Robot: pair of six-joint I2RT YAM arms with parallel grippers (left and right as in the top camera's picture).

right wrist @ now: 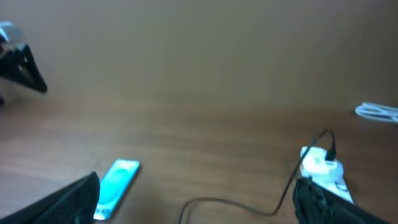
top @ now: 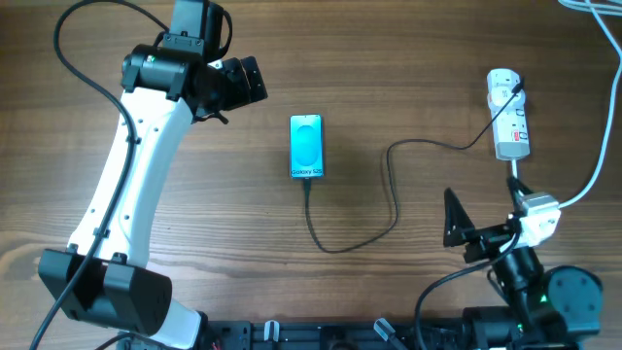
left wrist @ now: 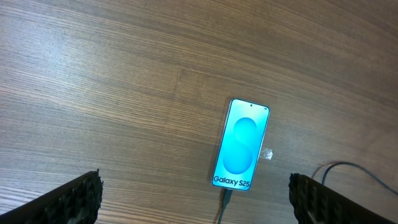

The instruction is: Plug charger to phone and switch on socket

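The phone (top: 306,147) lies flat mid-table, cyan screen up, text at its near edge. It also shows in the left wrist view (left wrist: 241,144) and the right wrist view (right wrist: 117,180). The thin black charger cable (top: 362,235) runs from the phone's bottom edge in a loop to its black plug (top: 516,94), which sits in the white socket strip (top: 508,115) at far right. The connector (left wrist: 227,198) meets the phone's bottom edge. My left gripper (left wrist: 196,202) is open and empty, above and left of the phone. My right gripper (right wrist: 199,202) is open and empty, near the front right.
A thick white cable (top: 604,146) runs from the socket strip along the right table edge and shows in the right wrist view (right wrist: 377,111). The left arm (top: 126,185) crosses the table's left side. The right arm's base (top: 539,292) sits at the front right.
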